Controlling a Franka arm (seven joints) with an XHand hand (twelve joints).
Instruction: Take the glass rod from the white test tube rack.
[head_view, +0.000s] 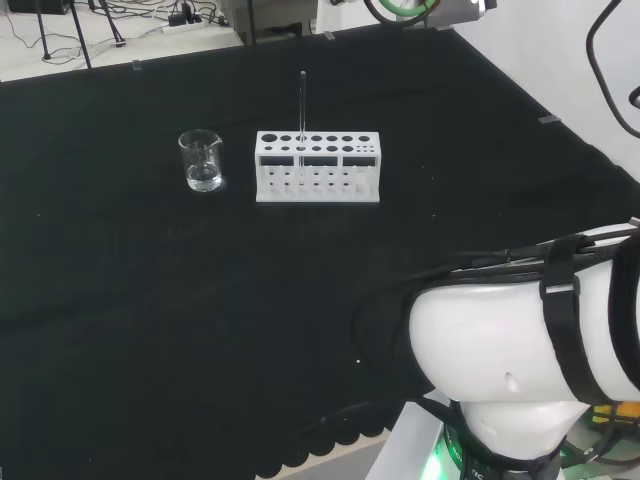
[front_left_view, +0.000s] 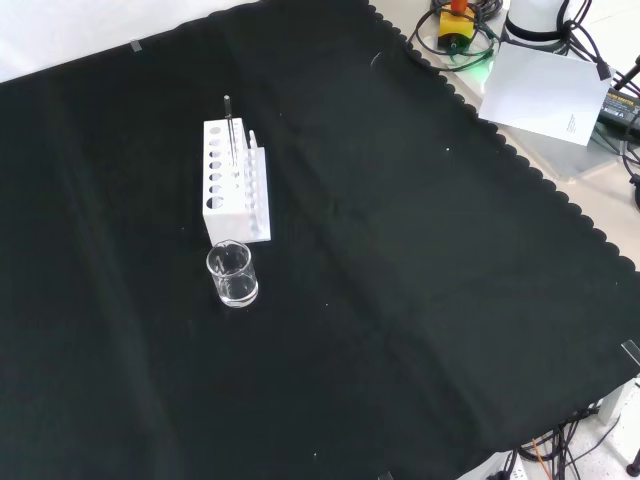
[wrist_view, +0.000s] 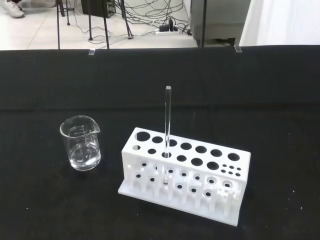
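A white test tube rack (head_view: 318, 166) (front_left_view: 231, 183) (wrist_view: 186, 173) stands on the black cloth. A thin clear glass rod (head_view: 302, 105) (front_left_view: 230, 128) (wrist_view: 166, 131) stands upright in one of its holes and rises well above the rack's top. The wrist view looks at the rack and rod from some way off, over bare cloth. The arm's white links (head_view: 530, 350) sit at the lower right of the head view, far from the rack.
A small clear glass beaker (head_view: 202, 160) (front_left_view: 232, 274) (wrist_view: 81, 143) stands beside the rack, left of it in the head view, nearer in the front view. Cables and a white box (front_left_view: 545, 92) lie beyond the cloth's scalloped edge at the front view's top right.
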